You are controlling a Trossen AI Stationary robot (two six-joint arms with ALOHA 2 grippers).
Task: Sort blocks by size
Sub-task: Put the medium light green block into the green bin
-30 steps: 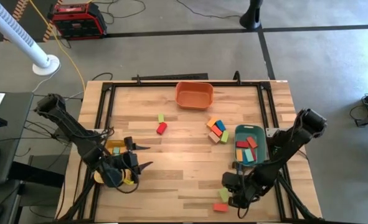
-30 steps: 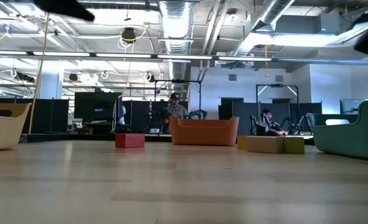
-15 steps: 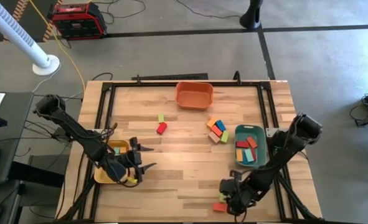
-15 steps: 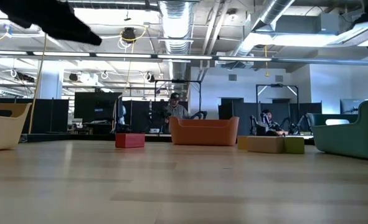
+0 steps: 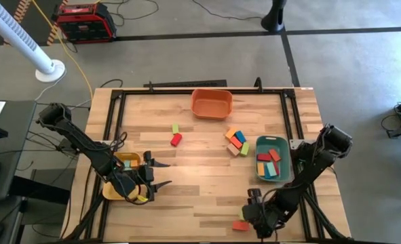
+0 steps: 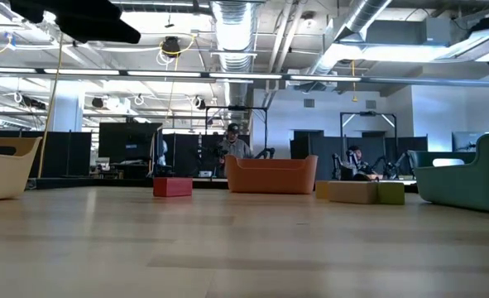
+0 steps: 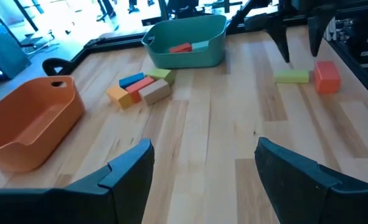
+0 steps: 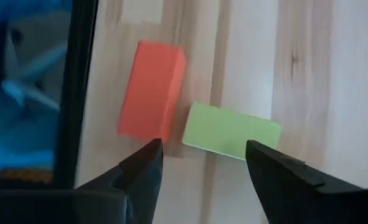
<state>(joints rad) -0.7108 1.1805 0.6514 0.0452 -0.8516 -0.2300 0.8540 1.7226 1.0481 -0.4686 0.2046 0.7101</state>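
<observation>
Near the table's near right corner lie a red block [image 8: 151,90] [image 5: 239,226] and a light green block [image 8: 230,132], flat on the wood, side by side. My right gripper [image 8: 202,163] [image 5: 256,213] hangs open just above them, pointing steeply down, one finger by the red block's end and the other over the green block's end. The gripper hides that block in the high view. More blocks lie mid-table: a red one [image 5: 176,139], a small green one [image 5: 175,127] and a mixed cluster [image 5: 237,141]. My left gripper [image 5: 161,174] [image 7: 212,168] stands open beside the yellow tray [image 5: 115,183], holding nothing.
An orange tray [image 5: 211,103] stands at the far edge. A green tray [image 5: 262,142] with several blocks sits at the right, the cluster just left of it. The yellow tray holds a few blocks. The black table frame [image 8: 78,87] runs close beside the red block. Bare wood lies mid-table.
My right gripper has sunk and rolled over the two blocks at the near right; it now covers the green one in the high view. My left gripper has turned a little and dipped beside the yellow tray. No block has moved.
</observation>
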